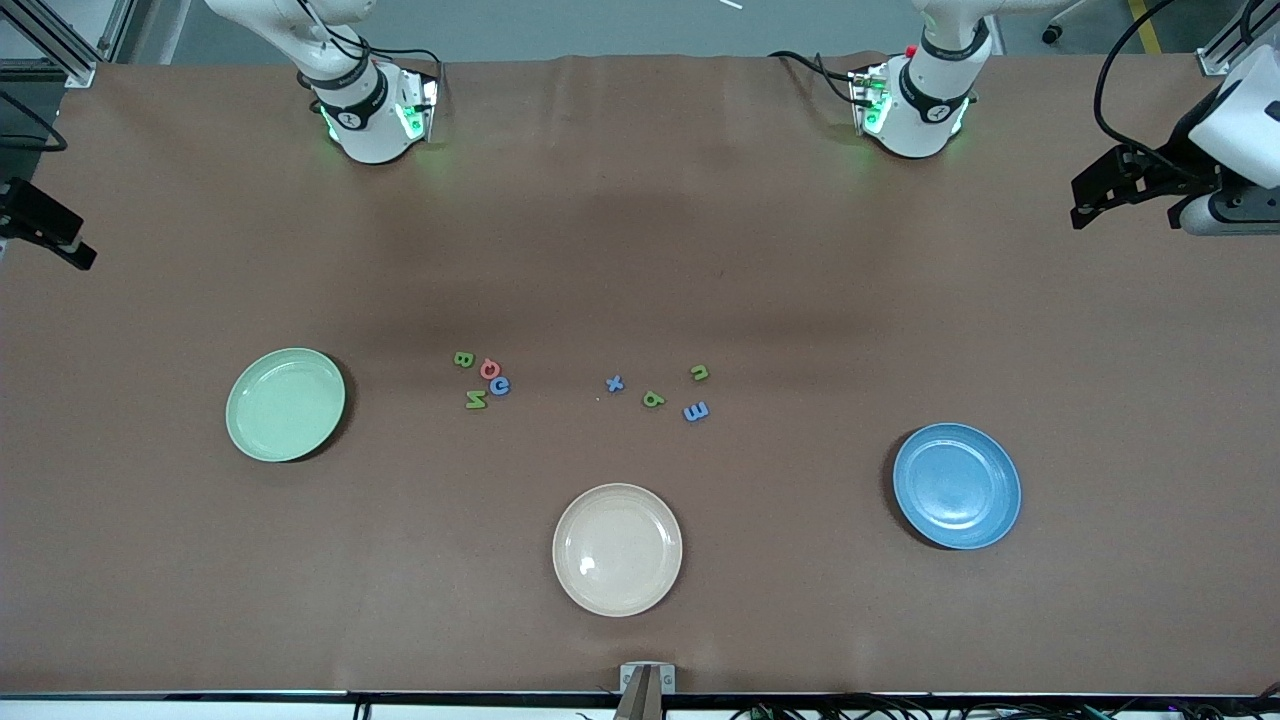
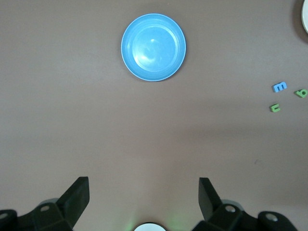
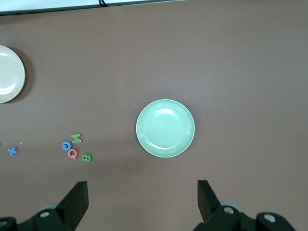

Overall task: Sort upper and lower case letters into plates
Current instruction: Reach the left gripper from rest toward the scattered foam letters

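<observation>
Eight letters (image 1: pixel 580 385), green, blue and red, lie mid-bench in two fours between the mint plate (image 1: pixel 286 404) and blue plate (image 1: pixel 957 485). Left gripper (image 2: pixel 144 197) and right gripper (image 3: pixel 143 199) wait, jaws wide, empty.

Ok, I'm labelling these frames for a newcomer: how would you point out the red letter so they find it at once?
Start at the mint green plate toward the right arm's end of the table. Beside it, toward the table's middle, lies a tight cluster of four letters. The red letter sits in that cluster, touching a blue letter; it is the only red one, its neighbours being green or blue.
</observation>
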Controlling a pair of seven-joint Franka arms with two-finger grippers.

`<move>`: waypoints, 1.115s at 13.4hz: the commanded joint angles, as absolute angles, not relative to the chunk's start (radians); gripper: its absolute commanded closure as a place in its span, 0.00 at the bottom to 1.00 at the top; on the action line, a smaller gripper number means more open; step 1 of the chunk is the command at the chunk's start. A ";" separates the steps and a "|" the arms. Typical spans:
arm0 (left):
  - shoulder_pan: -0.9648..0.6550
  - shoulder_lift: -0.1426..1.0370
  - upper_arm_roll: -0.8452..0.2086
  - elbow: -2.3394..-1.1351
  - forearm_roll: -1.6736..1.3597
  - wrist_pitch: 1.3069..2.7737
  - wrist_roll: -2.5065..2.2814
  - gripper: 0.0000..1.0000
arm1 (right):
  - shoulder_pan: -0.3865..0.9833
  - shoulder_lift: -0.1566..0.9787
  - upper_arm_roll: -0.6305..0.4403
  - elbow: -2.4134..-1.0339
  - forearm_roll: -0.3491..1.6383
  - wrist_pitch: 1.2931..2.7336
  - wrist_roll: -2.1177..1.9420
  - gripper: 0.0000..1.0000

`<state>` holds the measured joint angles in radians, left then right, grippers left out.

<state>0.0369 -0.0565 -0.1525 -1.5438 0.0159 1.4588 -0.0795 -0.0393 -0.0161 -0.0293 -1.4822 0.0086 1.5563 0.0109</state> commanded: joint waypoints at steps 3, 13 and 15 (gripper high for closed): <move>0.034 -0.028 -0.153 -1.493 -0.034 1.476 -0.072 0.00 | -0.048 -0.017 -0.023 -1.474 0.021 1.554 0.014 0.00; -0.055 0.170 -0.175 -1.520 -0.012 1.596 -0.204 0.00 | -0.046 -0.018 -0.021 -1.468 0.017 1.555 0.012 0.00; -0.116 0.193 -0.175 -1.592 0.029 1.736 -0.260 0.00 | -0.044 -0.017 -0.021 -1.468 0.017 1.555 0.012 0.00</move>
